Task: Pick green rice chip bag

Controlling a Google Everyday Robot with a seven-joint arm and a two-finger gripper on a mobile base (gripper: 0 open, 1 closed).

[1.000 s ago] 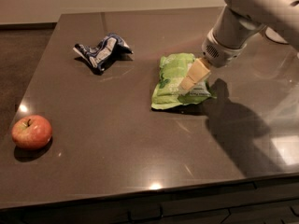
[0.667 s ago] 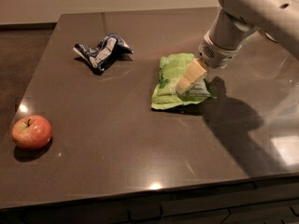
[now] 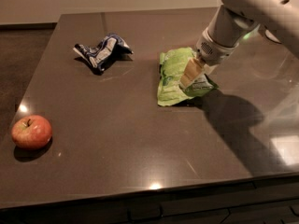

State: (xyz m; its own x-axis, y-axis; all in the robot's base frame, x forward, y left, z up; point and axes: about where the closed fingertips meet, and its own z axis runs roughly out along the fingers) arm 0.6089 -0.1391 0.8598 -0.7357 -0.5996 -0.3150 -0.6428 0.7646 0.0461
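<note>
Open table (image 3: 140, 143) surrounds jaws on the green rice chip bag (image 3: 172, 76); blue bag (image 3: 102, 50), apple (image 3: 32, 131) well apart.

We see our arm (image 3: 252, 8) as a run of smooth, off-white rounded shells, broad at the upper right and narrowing toward the wrist. One small dark dot marks the top shell near the edge of the view. A faint green glow shows where two shells meet. The wrist (image 3: 212, 48) ends in a pale grey collar with a finely dotted band. Below it our hand (image 3: 189, 78) is a cream-tan piece, right of the middle of the view, low over the table (image 3: 117, 125).
</note>
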